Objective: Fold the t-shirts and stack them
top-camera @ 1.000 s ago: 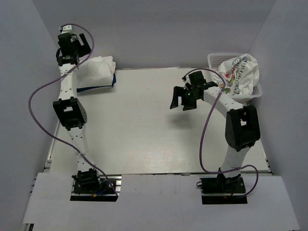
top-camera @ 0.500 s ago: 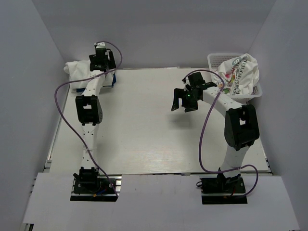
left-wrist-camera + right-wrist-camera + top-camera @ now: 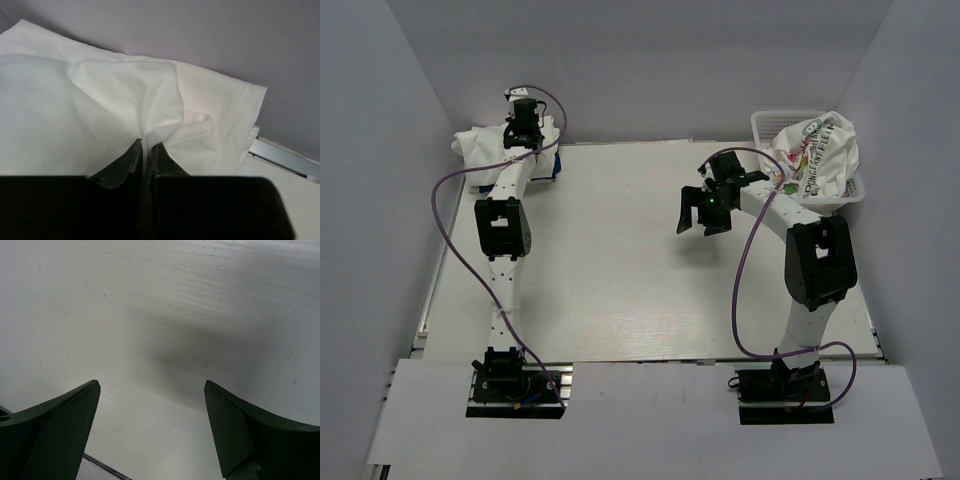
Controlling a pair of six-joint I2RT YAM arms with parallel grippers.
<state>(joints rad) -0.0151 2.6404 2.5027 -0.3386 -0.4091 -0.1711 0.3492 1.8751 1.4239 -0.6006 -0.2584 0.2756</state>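
A pile of white t-shirts [image 3: 478,146] lies at the table's far left corner, with a dark blue t-shirt [image 3: 551,170] showing beneath it. My left gripper [image 3: 524,136] is over this pile. In the left wrist view the left gripper [image 3: 146,144] is shut on a raised fold of a white t-shirt [image 3: 75,110], with cloth pinched between the fingers. A white t-shirt with colourful print [image 3: 818,150] fills the basket at the far right. My right gripper [image 3: 704,214] hovers open above the bare table [image 3: 165,305], with nothing between the jaws of this right gripper [image 3: 152,385].
A white lattice basket [image 3: 771,122] stands at the table's far right corner. Grey walls close in the back and both sides. A purple cable loops off each arm.
My left arm swung right from the far left wall onto the pile, and its jaws closed on white cloth. This arm no longer hides the pile's left part. The right arm barely moved.
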